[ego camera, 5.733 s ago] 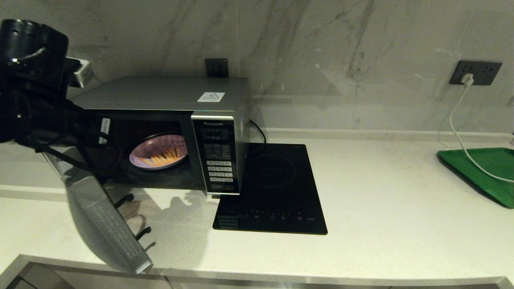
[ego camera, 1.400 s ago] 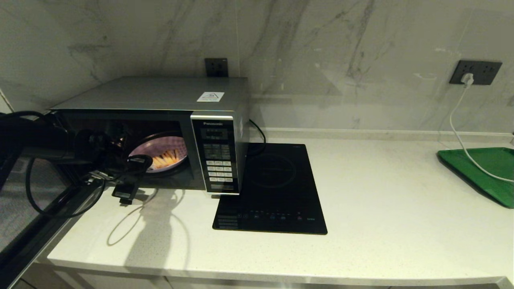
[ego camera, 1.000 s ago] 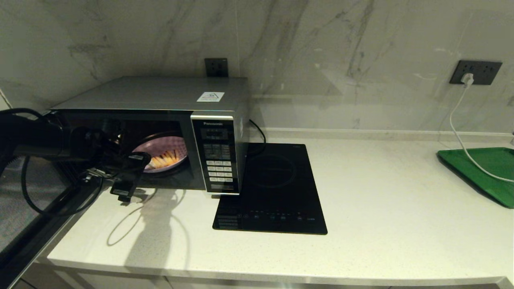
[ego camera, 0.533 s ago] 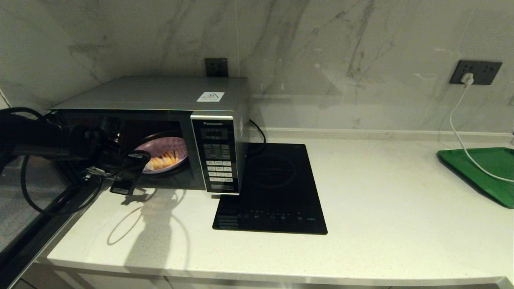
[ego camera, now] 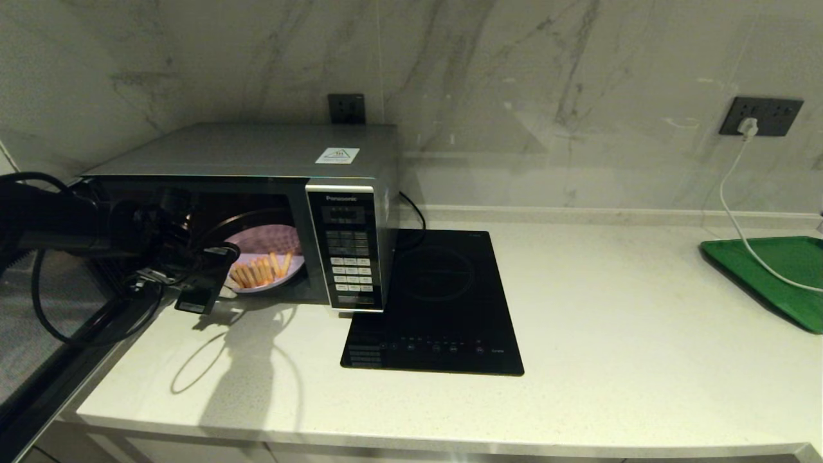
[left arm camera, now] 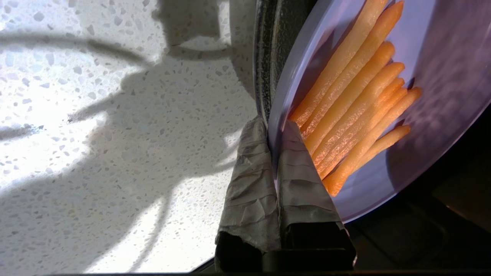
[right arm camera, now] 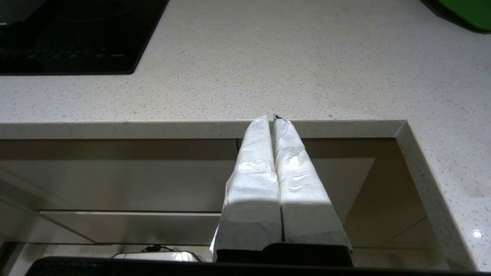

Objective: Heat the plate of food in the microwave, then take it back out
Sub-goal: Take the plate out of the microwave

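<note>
The silver microwave [ego camera: 257, 151] stands at the counter's left with its door [ego camera: 38, 360] swung wide open toward me. The lilac plate of food [ego camera: 263, 257] sits at the front of the cavity, its near rim at the opening, fries [ego camera: 257, 270] on top. My left gripper [ego camera: 222, 283] is shut on the plate's near rim. In the left wrist view the plate [left arm camera: 422, 145] is pinched at its edge between the taped fingers [left arm camera: 299, 180] of that gripper [left arm camera: 273, 128], with the fries [left arm camera: 356, 103] just beyond. My right gripper [right arm camera: 273, 119] is shut on nothing, parked just past the counter's front edge, above the height of its top.
A black induction hob [ego camera: 437, 302] lies right of the microwave. A green tray [ego camera: 771, 276] sits at the far right with a white cable [ego camera: 733, 212] over it. The open door blocks the left front. Bare counter [ego camera: 611, 360] lies between hob and tray.
The left gripper came in to the plate and closed on its rim. Over the last half second the plate has slid forward toward the cavity's opening, and more fries show.
</note>
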